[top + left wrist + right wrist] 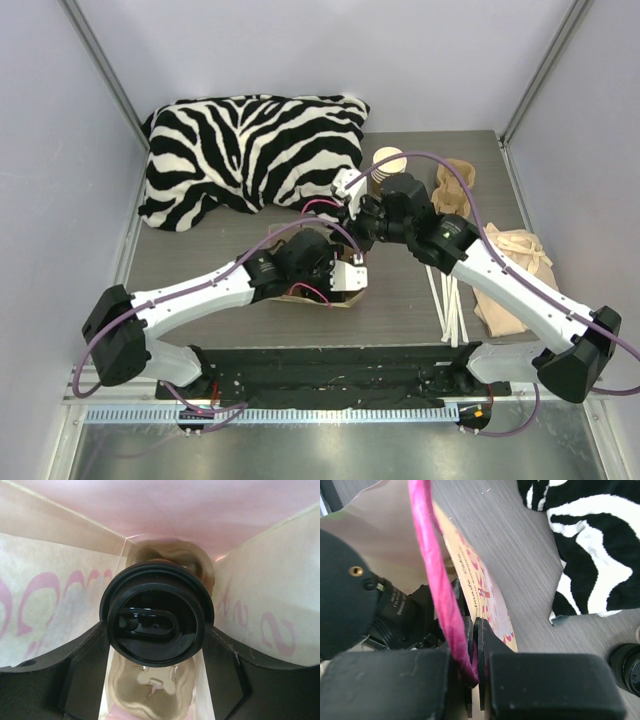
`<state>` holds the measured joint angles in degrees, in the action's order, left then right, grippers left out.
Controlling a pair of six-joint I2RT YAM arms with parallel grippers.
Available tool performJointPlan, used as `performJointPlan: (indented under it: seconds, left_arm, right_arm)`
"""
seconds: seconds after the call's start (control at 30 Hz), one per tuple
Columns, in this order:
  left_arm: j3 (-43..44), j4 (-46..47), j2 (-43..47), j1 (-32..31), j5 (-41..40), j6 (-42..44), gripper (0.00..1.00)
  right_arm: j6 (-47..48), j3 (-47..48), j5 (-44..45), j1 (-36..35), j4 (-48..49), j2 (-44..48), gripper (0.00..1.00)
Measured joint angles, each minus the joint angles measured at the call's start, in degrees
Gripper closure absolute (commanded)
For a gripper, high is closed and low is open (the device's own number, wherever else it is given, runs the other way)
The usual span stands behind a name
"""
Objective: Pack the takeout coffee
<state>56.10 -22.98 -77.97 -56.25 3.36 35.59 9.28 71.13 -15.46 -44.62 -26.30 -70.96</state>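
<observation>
The takeout coffee (156, 615), a cup with a round black lid, hangs inside the paper bag (270, 595) above a brown pulp carrier (150, 690) on the bag's floor. My left gripper (156, 632) reaches down into the bag, and its fingers (85, 670) press on both sides of the cup just under the lid. In the top view the left wrist covers the bag (300, 296) at the table's middle, so the cup is hidden there. My right gripper (476, 625) is shut on the bag's pink handle (432, 565) and holds it up beside the rim.
A zebra-striped cushion (250, 155) fills the back left. A stack of lidless paper cups (388, 165) stands behind the right arm. Brown paper pieces (515, 270) and white sticks (450, 305) lie at the right.
</observation>
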Motion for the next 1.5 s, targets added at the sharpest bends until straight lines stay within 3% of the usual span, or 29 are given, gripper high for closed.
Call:
performJointPlan:
  seconds: [0.3,0.97,1.07,1.3,1.5]
  left_arm:
    - [3.96,-2.82,-4.09,2.86,4.96,3.06,0.97]
    - [5.66,0.85,-9.94,7.61,12.55,8.83,0.99]
    - [5.64,1.49,-10.34,7.93,12.96,9.35,0.96]
    - [5.97,1.77,-10.47,8.09,12.98,9.31,0.68]
    - [6.82,1.01,-9.64,8.17,12.35,8.2,0.54]
  right_arm:
    - [0.59,1.4,-3.45,2.89,-1.05,-2.08,0.99]
    - [1.33,2.6,-4.13,5.49,-0.52,-4.2,0.99]
    - [1.6,2.69,-3.96,5.6,-0.44,-4.42,0.99]
    - [2.58,2.97,-4.2,5.92,-0.5,-4.74,0.99]
    - [2.78,3.37,-4.42,6.56,-0.46,-5.09,0.99]
